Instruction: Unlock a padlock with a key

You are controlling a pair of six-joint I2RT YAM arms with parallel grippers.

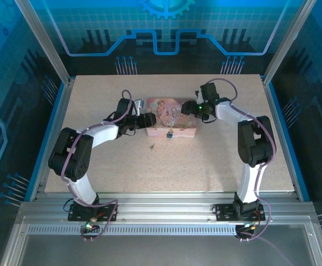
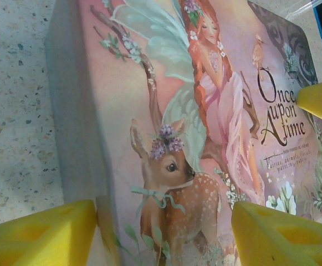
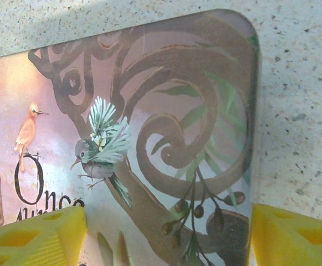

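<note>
The padlock (image 1: 170,133) is a small glinting nub on the front wall of the pink picture-printed box (image 1: 172,117). The key (image 1: 151,146) is a dark speck on the table just in front of the box's left part. My left gripper (image 1: 151,119) is at the box's left end, open. In the left wrist view the left gripper (image 2: 161,244) has one yellow finger (image 2: 39,235) beside the box's side wall and the other over the lid (image 2: 166,111). My right gripper (image 1: 187,109) is at the right end, open. In the right wrist view the right gripper (image 3: 166,244) straddles the lid's corner (image 3: 205,111).
The speckled tabletop (image 1: 216,160) stretches free in front of the box. Metal frame posts and blue panels bound the sides and back. A yellow finger of the right gripper (image 2: 321,102) shows at the right edge of the left wrist view.
</note>
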